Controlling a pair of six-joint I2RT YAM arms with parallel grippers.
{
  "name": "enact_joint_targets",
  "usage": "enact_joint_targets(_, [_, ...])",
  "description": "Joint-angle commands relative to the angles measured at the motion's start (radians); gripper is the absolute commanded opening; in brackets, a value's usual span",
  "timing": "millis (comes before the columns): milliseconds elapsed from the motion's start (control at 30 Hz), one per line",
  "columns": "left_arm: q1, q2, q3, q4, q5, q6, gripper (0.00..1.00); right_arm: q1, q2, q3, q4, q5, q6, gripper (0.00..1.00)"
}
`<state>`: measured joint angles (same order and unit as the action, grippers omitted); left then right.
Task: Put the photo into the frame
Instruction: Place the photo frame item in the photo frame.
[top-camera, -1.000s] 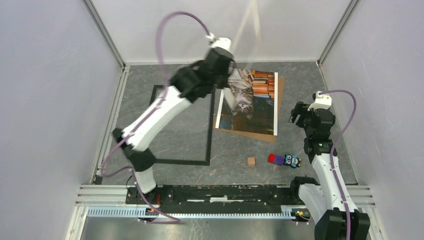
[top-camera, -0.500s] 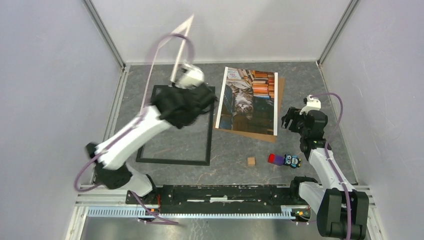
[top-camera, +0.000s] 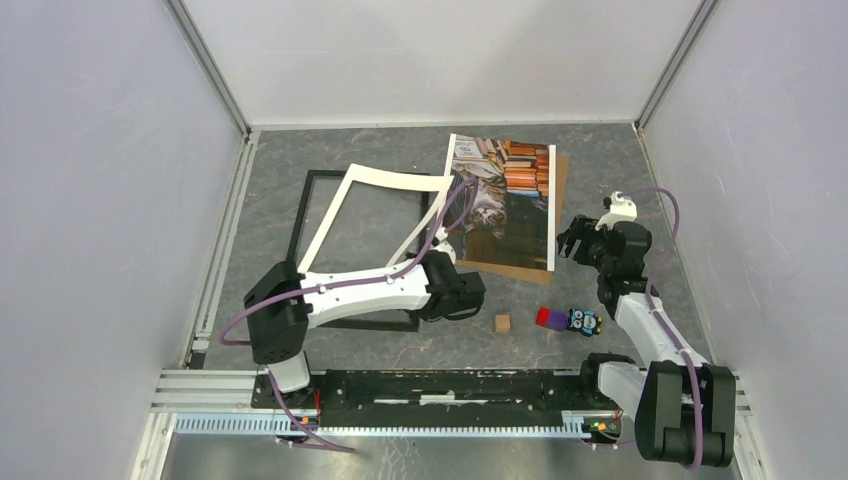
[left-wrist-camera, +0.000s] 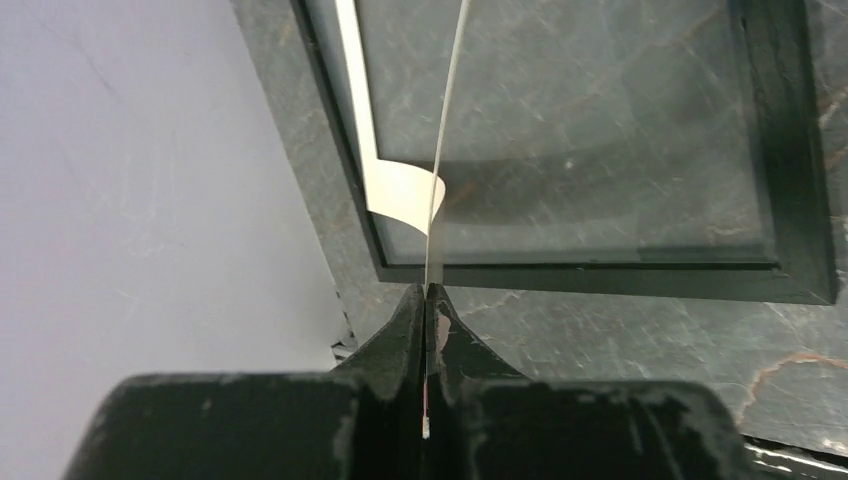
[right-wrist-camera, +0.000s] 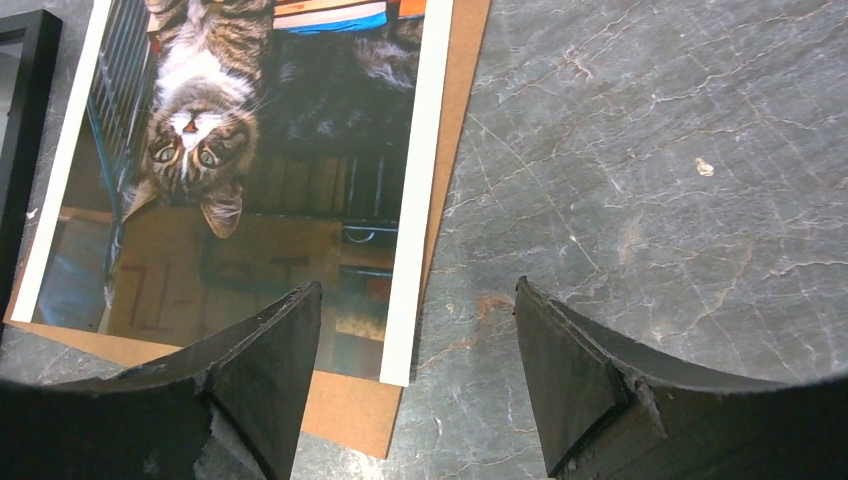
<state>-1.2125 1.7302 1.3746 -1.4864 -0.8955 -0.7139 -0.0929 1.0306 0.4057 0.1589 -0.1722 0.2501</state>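
The black frame (top-camera: 298, 210) lies flat on the table at left centre and shows close up in the left wrist view (left-wrist-camera: 600, 275). My left gripper (top-camera: 434, 268) is shut on a white mat border (top-camera: 395, 180). It holds the mat tilted up over the frame, and the mat shows edge-on between my fingers (left-wrist-camera: 428, 300). The photo (top-camera: 500, 195) of a cat and books lies on a brown backing board (top-camera: 520, 272) right of the frame. My right gripper (top-camera: 574, 236) is open and empty, low beside the photo's near right corner (right-wrist-camera: 415, 290). The photo (right-wrist-camera: 230, 170) and board (right-wrist-camera: 350, 410) show there.
A small wooden cube (top-camera: 502, 322) and a red, purple and blue toy (top-camera: 568, 320) lie near the front right. White enclosure walls stand on three sides. A metal rail (top-camera: 450, 400) runs along the near edge. The frame's corner (right-wrist-camera: 22, 60) shows at the right wrist view's left edge.
My left arm has swung the white mat from high at the back down and forward over the frame. My right gripper has moved slightly left towards the photo's corner.
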Motion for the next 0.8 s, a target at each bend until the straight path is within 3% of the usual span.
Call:
enact_joint_targets(0, [-0.022,0.028,-0.023,0.05,0.071,-0.113,0.02,-0.002,0.013,-0.01,0.066,-0.032,0.014,0.76])
enact_joint_targets(200, [-0.035,0.061,-0.024,0.021,0.111,-0.167,0.02,-0.001,0.029,-0.016,0.086,-0.056,0.04,0.76])
enact_joint_targets(300, [-0.035,0.043,-0.023,0.067,0.133,-0.158,0.02,0.015,0.055,-0.022,0.142,-0.147,0.164,0.79])
enact_joint_targets(367, [-0.036,0.027,-0.02,0.106,0.144,-0.137,0.02,0.059,0.082,-0.048,0.269,-0.244,0.304,0.84])
enact_joint_targets(533, [-0.037,0.02,-0.004,0.166,0.173,-0.09,0.02,0.319,0.237,-0.043,0.558,-0.237,0.609,0.91])
enact_joint_targets(767, [-0.038,0.019,-0.011,0.206,0.19,-0.054,0.02,0.564,0.501,0.074,0.741,-0.132,0.748,0.94])
